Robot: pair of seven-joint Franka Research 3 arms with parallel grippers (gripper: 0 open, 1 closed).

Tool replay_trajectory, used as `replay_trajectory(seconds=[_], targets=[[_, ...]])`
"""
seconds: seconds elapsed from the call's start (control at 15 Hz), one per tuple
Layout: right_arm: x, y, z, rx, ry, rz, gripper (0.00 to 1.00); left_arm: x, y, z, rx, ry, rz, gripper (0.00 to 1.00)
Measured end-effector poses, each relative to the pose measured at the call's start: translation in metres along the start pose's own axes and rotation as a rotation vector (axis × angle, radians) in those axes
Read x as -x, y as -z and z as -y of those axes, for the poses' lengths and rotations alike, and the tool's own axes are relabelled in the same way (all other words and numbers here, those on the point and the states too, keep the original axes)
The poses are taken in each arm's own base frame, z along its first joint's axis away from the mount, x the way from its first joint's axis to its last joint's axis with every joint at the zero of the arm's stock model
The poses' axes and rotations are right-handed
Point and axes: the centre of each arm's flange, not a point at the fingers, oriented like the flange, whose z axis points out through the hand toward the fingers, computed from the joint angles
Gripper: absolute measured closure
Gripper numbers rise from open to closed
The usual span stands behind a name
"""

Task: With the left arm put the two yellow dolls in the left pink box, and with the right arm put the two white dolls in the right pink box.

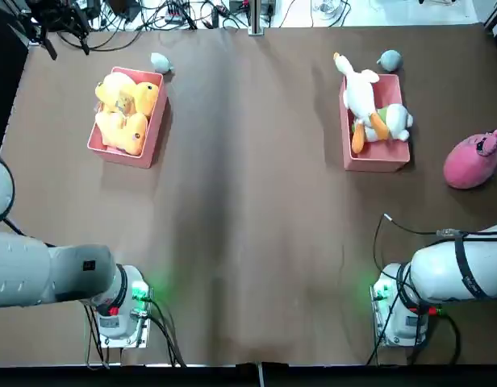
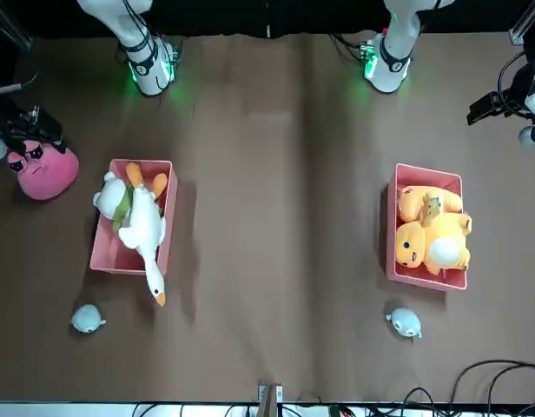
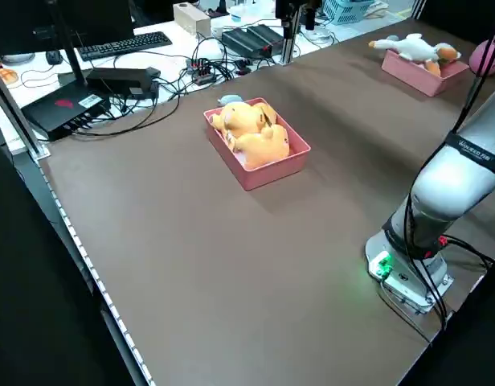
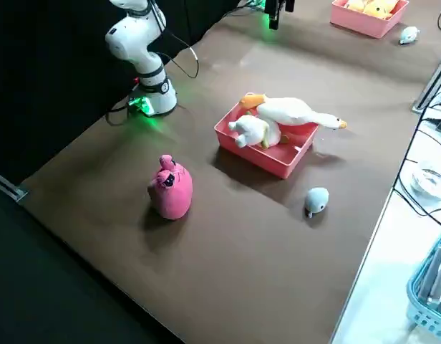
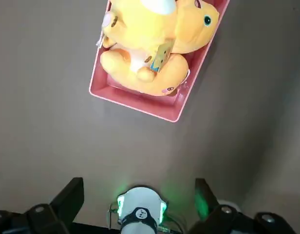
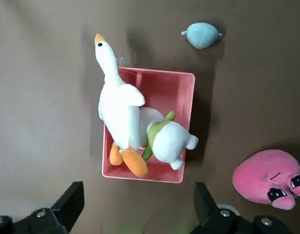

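Left gripper (image 5: 139, 190): raised on the outer side of the left box, fingers spread, nothing between them. Right gripper (image 6: 139, 192): raised by the pink plush (image 6: 259, 175), fingers likewise spread, holding nothing. Left box (image 5: 133, 108): both yellow dolls (image 5: 140, 24) inside, one partly upon the other. Right box (image 6: 140, 179): stubby doll (image 6: 172, 141) inside, goose (image 6: 118, 107) along one side, its neck over the rim. Step in hand, as I judge it: withdrawal, placing being done. I should keep both jaws wide, retreat high and slowly, and pass well clear of that neck, since a brush could tip the goose out; a light inward nudge only if it slides. Count: grippers, two; boxes, two; yellow dolls, two; white dolls, two; pink plush, one; blue lumps (image 1: 390, 60), two.
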Motion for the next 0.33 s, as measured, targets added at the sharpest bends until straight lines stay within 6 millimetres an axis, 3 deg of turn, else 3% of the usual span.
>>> replay_trajectory(seconds=[0.33], targets=[[-0.0003, 0.0004, 0.0028, 0.0, 0.005, -0.003, 0.01, 0.0003, -0.0002, -0.0025, -0.001, 0.01, 0.0, 0.0]])
